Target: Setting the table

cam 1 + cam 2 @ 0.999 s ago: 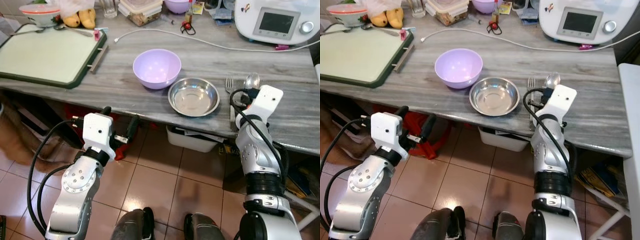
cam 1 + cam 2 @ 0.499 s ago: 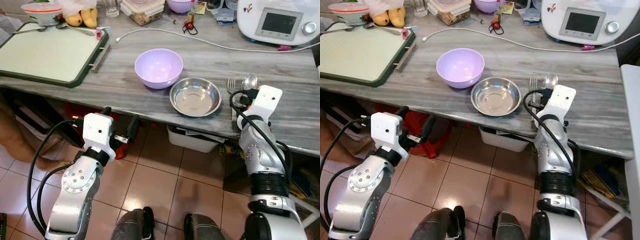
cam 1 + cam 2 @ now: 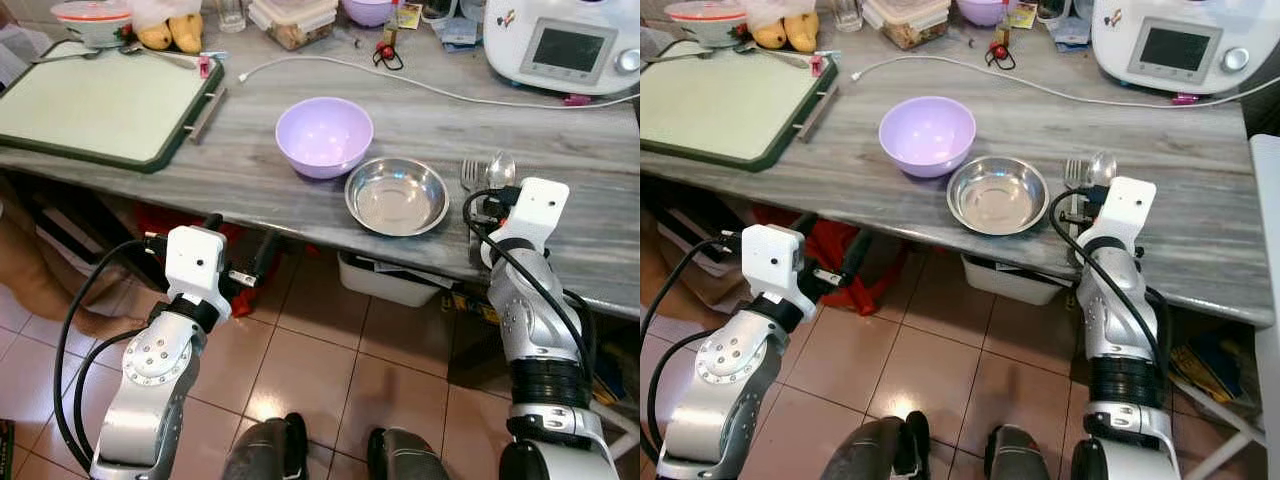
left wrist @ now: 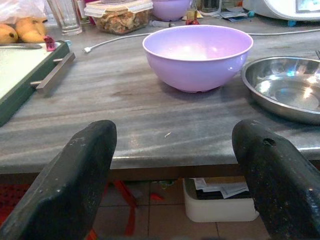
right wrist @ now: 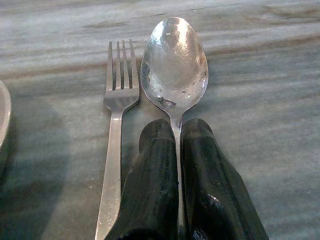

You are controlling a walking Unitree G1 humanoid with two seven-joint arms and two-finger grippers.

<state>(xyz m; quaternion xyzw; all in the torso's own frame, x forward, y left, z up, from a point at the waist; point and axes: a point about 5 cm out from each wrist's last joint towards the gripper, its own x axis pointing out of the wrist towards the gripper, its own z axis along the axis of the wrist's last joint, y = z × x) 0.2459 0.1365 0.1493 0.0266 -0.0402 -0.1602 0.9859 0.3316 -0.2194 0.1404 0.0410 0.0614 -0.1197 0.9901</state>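
Steel spoon [image 5: 174, 65] is lying on the grey counter [image 3: 250, 170] just beside the fork [image 5: 116, 125], right of the steel bowl [image 3: 396, 196] and purple bowl [image 3: 324, 135]. Right end effector [image 5: 175, 135] is pinching the spoon's handle between closed fingers. Left end effector [image 4: 175, 165] is hanging wide open and empty in front of the counter edge.

Two silver jointed arms, white box-shaped wrist housings, looping black cables. Left gripper [image 4: 175, 175] and right gripper [image 5: 176, 150]: thick matte black fingers, surfaces scuffed.
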